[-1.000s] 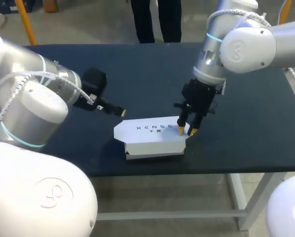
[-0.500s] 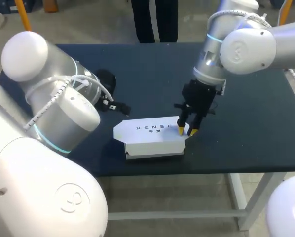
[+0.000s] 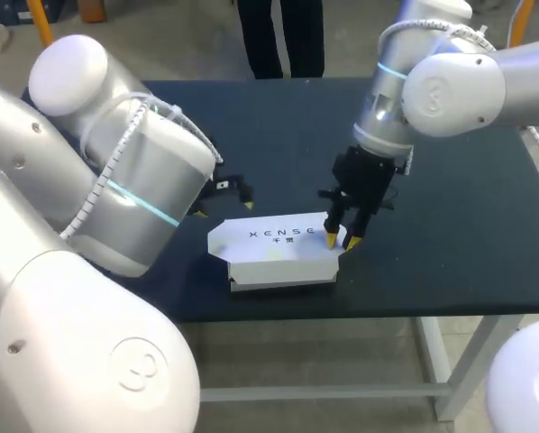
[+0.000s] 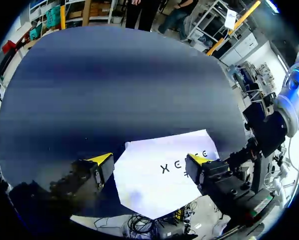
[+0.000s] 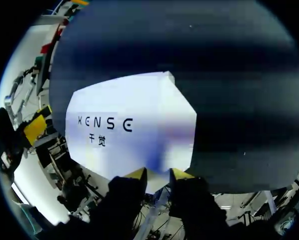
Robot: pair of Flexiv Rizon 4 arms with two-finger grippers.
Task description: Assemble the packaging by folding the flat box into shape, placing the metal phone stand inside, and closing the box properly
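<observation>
Dark table [image 3: 450, 225] fills the head view. The left arm [image 3: 116, 198] comes in big from the left and bends over the near left part of the table. The right arm [image 3: 450, 86] comes in from the upper right and points down at a slant.

A white box [image 3: 278, 248] sits mid-table near the front edge. Its lid lies flat on top, printed side up, and the lid's left end tapers out past the body.

Left gripper [image 4: 149, 160] is spread wide and holds nothing. It hovers just off the left end of the box, and in its wrist view the lid [image 4: 164, 175] lies ahead of it, between the two yellow tips.

Right gripper [image 3: 341, 241] is drawn narrow and sits down at the right end of the lid. In the right wrist view the box edge [image 5: 189, 150] meets it there. Cannot tell whether it pinches the edge or only presses on it.
</observation>
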